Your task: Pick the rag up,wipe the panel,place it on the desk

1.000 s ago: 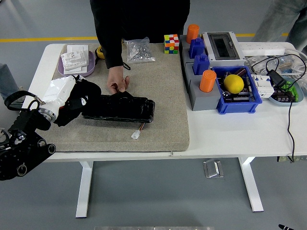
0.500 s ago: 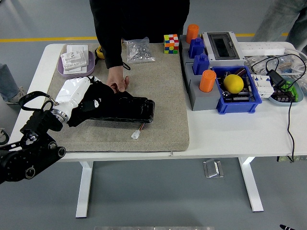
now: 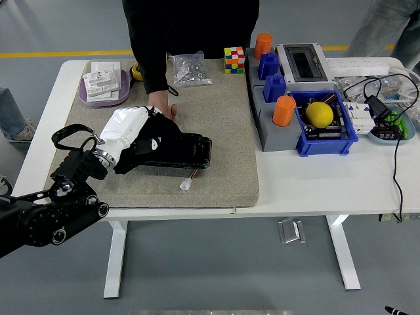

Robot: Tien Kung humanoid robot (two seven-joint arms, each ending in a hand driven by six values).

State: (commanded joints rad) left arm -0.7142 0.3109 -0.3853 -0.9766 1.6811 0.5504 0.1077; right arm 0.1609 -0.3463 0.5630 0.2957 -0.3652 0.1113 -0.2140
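Robot arms in view: one, the left arm (image 3: 59,197), coming in from the lower left; of the right, only a small tip shows at the bottom right corner.
Left hand (image 3: 141,134): white-backed with black fingers, lying on the left end of the panel; whether the fingers are spread or closed on anything cannot be told, as black blends with black.
Panel (image 3: 177,149): one, a long black slab on the grey mat (image 3: 223,144), its long axis running left to right with the right end tipped slightly toward the near edge; a white plug (image 3: 186,185) on a short wire lies just in front of it.
Rag: dark cloth seems to sit under the robot hand on the panel, but it cannot be told apart from the fingers.
Person's hand (image 3: 163,106): one, at the far edge of the panel, touching or just beside the robot hand.
Orange cylinders: two, one (image 3: 284,111) near the blue bin (image 3: 326,136), one (image 3: 264,44) farther back.
Blue blocks: two (image 3: 274,87).
Yellow ball (image 3: 319,114): one, in the blue bin.
Colour cube (image 3: 234,60): one, at the mat's far edge.
Bag of screws (image 3: 189,69): one, left of the cube.
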